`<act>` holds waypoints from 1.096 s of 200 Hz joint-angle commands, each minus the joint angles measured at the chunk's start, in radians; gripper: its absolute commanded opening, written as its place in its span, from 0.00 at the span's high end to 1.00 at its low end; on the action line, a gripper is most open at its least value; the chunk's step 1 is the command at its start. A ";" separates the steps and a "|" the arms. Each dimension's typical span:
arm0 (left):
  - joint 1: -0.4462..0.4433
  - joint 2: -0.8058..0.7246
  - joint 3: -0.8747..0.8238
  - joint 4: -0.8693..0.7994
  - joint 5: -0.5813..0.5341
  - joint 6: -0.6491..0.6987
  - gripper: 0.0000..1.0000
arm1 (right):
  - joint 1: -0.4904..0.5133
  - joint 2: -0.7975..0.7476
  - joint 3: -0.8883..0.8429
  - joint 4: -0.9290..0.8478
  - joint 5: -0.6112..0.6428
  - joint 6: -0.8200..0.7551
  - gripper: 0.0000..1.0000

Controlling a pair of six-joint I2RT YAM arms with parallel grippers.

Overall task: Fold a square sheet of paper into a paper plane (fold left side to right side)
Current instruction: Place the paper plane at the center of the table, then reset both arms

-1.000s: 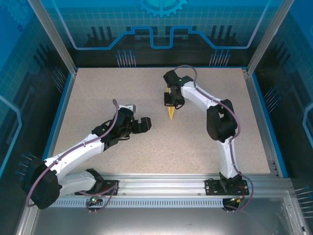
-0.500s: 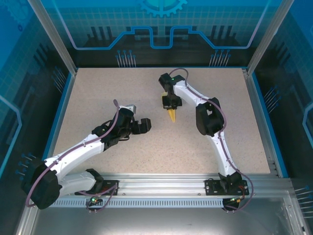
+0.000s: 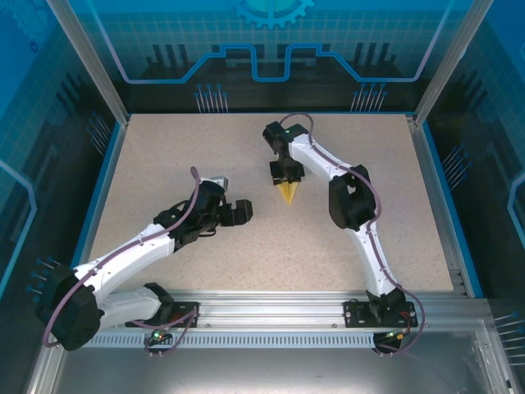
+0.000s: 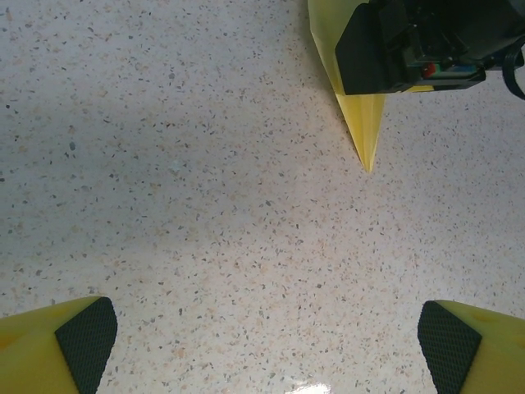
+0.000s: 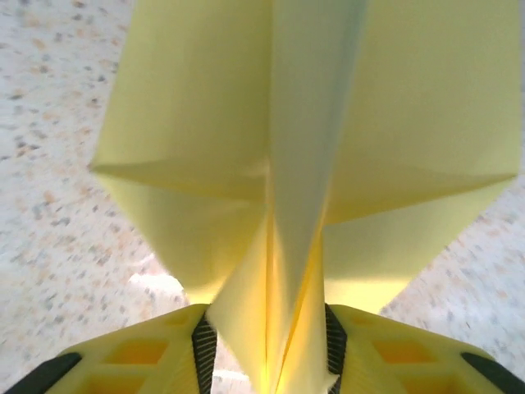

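Paper plane (image 3: 287, 194), well apart from table (image 3: 164, 148) edges

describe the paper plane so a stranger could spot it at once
On the speckled beige table, follow the right arm to the right gripper near the middle. The paper plane sticks out from under it, tip toward the arms' bases: a narrow pointed dart, the only bright-yellow paper on the surface.

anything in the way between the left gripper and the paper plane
Nothing visible. Only bare table lies between the open left gripper and the paper plane, whose pointed tip faces the arms' bases. The right gripper sits over the plane's far end, its fold between the pads.
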 commanded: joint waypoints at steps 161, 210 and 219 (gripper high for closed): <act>0.147 -0.218 -0.183 0.298 -0.631 0.413 0.02 | -0.309 -1.319 -1.497 1.004 0.227 -0.297 0.00; 0.328 -0.183 -0.402 0.612 -0.521 0.470 0.02 | -0.400 -1.154 -1.678 1.415 0.192 -0.381 0.00; 0.369 -0.169 -0.431 0.659 -0.465 0.474 0.02 | -0.410 -1.113 -1.698 1.501 0.164 -0.388 0.01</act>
